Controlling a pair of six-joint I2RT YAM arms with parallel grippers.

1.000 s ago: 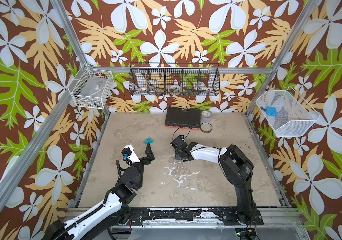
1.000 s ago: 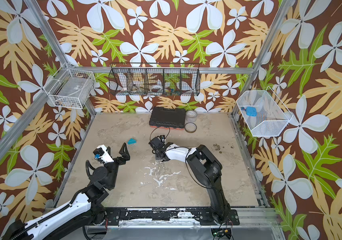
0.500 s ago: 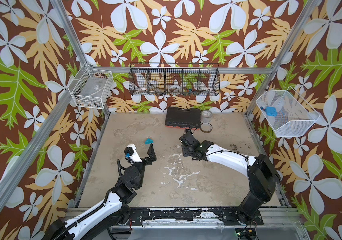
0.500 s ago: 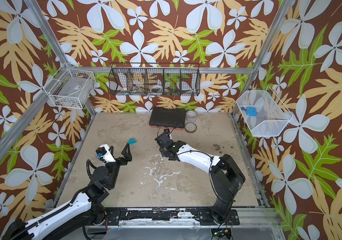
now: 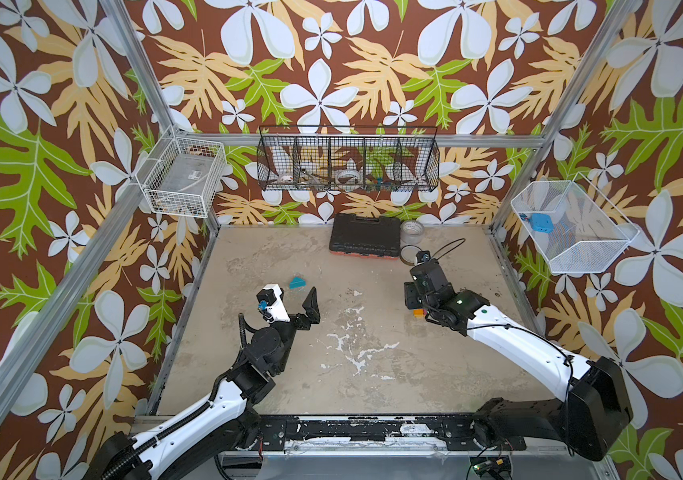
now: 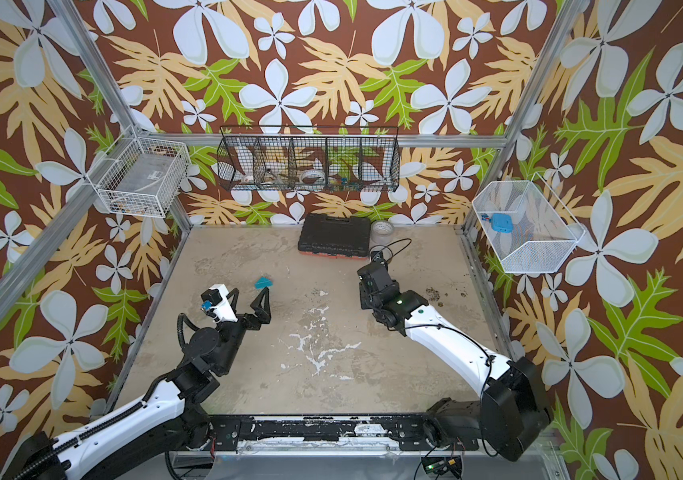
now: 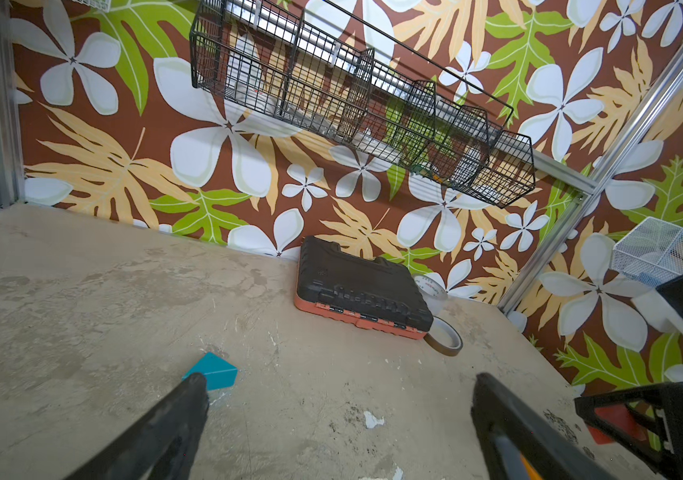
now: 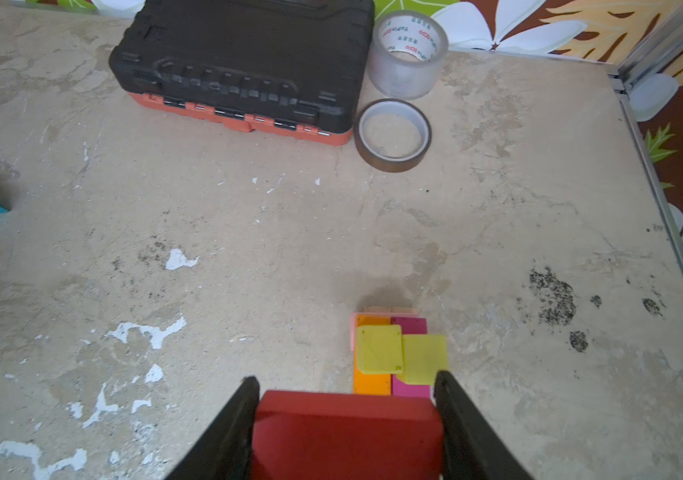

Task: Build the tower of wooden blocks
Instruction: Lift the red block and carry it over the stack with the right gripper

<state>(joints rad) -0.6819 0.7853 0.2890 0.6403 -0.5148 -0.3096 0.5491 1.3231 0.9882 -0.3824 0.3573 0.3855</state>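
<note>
In the right wrist view my right gripper [image 8: 346,378] is shut on a red brick [image 8: 344,432], held just above and short of the tower [image 8: 394,353]. The tower has two yellow cubes [image 8: 379,349] on an orange brick [image 8: 371,384] and a magenta brick [image 8: 410,388], with pink and plain wood edges below. In a top view only a corner of the tower [image 5: 418,312] shows under the right gripper [image 5: 414,301]. The teal wedge [image 5: 297,282] lies alone on the table, just beyond my left gripper [image 5: 295,297], which is wide open and empty; the wedge [image 7: 211,371] sits by one fingertip.
A black tool case [image 5: 364,237] lies at the back wall with a clear tape roll [image 5: 412,228] and a brown tape ring [image 5: 408,254] beside it. Wire baskets hang on the walls; the right one [image 5: 572,249] holds a blue gadget [image 5: 539,222].
My right arm has swung from the table's middle out to the right, carrying the red brick to the tower. The left gripper has edged slightly to the right and stayed open.
</note>
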